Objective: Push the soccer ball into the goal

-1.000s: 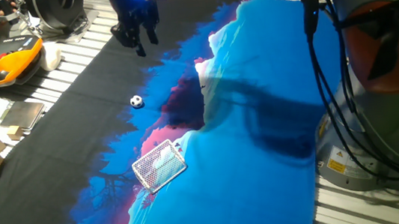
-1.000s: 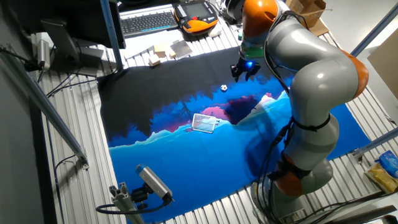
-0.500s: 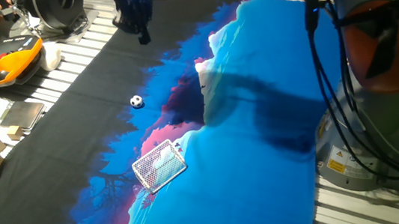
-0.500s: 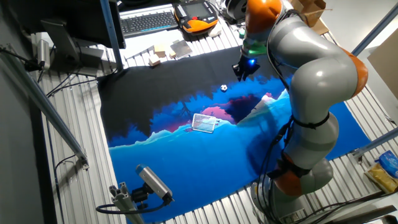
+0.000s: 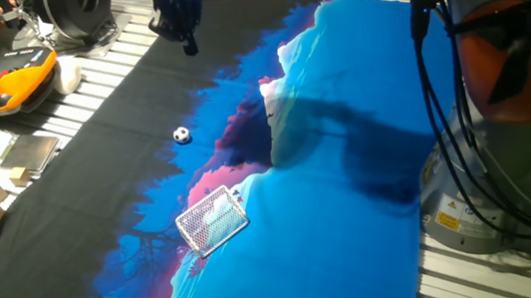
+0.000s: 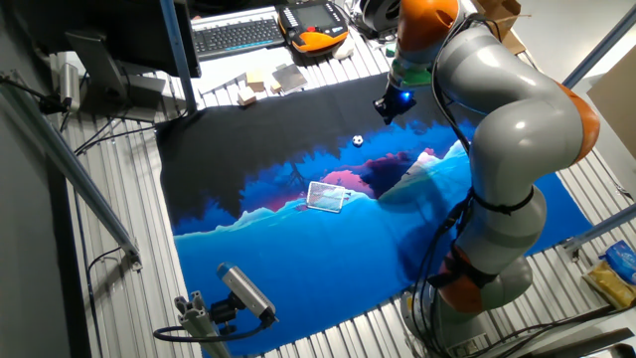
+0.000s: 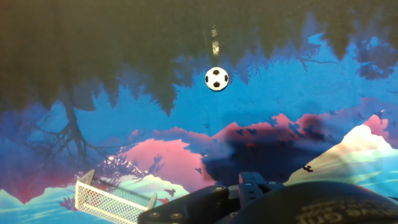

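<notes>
**Pincer lines up behind the ball**

The small white-mesh goal (image 5: 211, 219) sits near left on the bench's printed cloth. The tiny black-and-white soccer ball (image 5: 181, 135) lies farther back, untouched. Beyond, the dark pincer (image 5: 181, 23) hovers, its opening unclear. Next, I'd say: descend behind ball, push goalward.

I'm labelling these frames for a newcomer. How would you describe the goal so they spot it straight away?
Start with the big printed cloth covering the table, black on one side and blue on the other. Near the middle, where pink hills meet the blue, sits the goal, apart from the ball near the black part. It is the only white mesh box with a rectangular frame.
</notes>
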Robot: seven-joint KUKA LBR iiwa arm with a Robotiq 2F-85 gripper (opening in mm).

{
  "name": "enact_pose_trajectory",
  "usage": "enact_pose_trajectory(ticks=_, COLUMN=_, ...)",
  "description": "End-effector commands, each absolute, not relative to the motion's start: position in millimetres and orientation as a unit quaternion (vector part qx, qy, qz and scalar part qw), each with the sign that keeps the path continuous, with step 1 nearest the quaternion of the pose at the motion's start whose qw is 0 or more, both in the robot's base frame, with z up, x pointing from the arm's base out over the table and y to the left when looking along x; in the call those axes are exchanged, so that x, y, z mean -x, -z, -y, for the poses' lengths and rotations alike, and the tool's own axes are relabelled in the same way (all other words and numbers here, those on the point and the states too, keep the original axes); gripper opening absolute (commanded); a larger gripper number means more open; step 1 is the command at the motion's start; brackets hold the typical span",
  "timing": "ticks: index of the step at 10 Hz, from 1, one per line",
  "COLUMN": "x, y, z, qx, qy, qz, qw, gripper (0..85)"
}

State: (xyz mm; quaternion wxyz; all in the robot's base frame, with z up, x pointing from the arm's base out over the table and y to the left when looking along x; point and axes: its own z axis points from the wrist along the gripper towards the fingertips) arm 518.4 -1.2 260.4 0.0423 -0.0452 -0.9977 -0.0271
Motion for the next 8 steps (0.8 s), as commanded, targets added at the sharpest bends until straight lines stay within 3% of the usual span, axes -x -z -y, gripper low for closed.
enact_pose_trajectory(ticks=1, x=-518.4, y=-260.7, z=1.5, qx=0.042, qy=0.027, qz=0.998, qw=0.04, gripper=0.0)
enact_pose_trajectory(ticks=8, x=-518.3, y=-259.5, z=1.5, qx=0.011, qy=0.043, qz=0.999, qw=0.031, gripper=0.0)
